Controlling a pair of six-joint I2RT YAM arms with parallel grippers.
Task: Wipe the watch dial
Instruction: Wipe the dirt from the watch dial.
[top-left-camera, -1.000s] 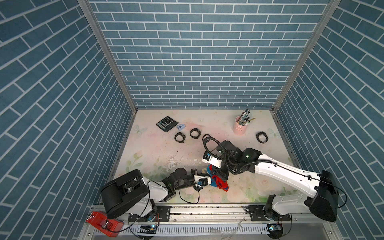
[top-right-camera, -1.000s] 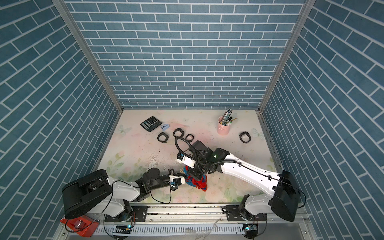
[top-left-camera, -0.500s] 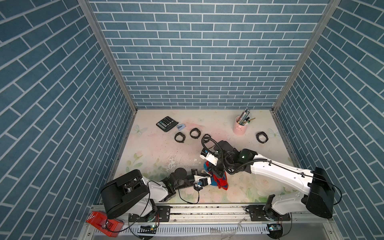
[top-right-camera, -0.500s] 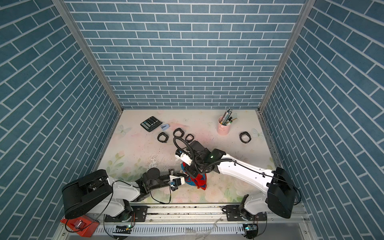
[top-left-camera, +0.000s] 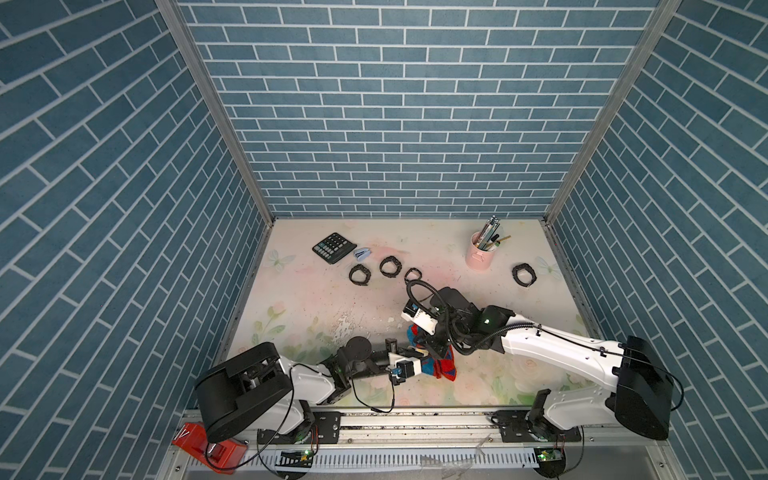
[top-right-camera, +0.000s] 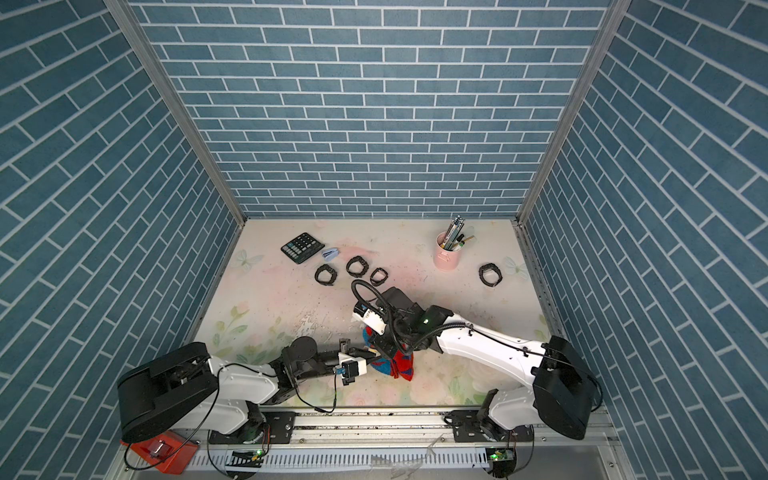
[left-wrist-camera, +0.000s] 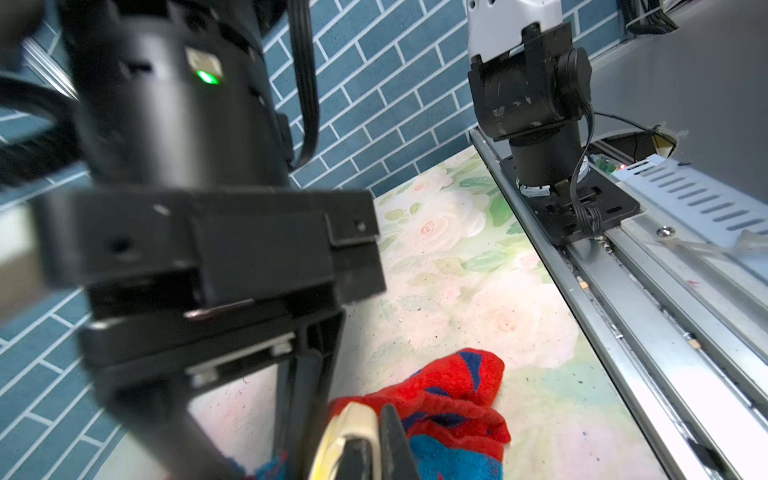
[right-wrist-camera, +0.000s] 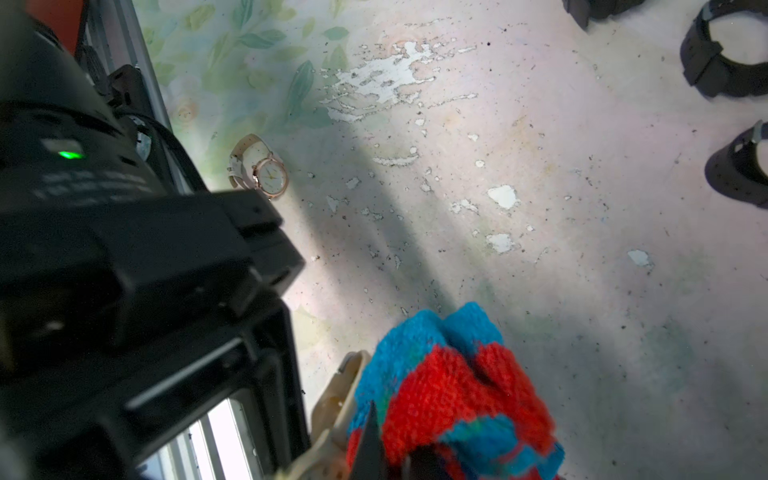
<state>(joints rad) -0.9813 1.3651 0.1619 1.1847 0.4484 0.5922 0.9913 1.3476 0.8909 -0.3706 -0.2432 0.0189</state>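
Observation:
My left gripper (top-left-camera: 417, 358) (left-wrist-camera: 372, 440) reaches in low near the front edge, shut on the cream strap (left-wrist-camera: 357, 424) of a watch (right-wrist-camera: 336, 399). That watch's dial is hidden behind the cloth. A red and blue cloth (top-left-camera: 442, 368) (top-right-camera: 401, 368) is bunched against the strap, and my right gripper (top-left-camera: 434, 353) (right-wrist-camera: 395, 457) is shut on it, pointing down from above. In the right wrist view a second cream-strapped watch (right-wrist-camera: 269, 178) lies on the table beside the left arm, its white dial showing.
Three black watches (top-left-camera: 359, 274) (top-left-camera: 390, 266) (top-left-camera: 412, 274) lie in a row at mid-table, another (top-left-camera: 524, 274) at the right. A calculator (top-left-camera: 334, 247) and a pink pen cup (top-left-camera: 480, 254) stand at the back. The metal rail (top-left-camera: 415, 419) runs along the front.
My right gripper has shifted slightly to the left with the cloth, closer against the strap. The left arm has shifted slightly to the left and toward the front.

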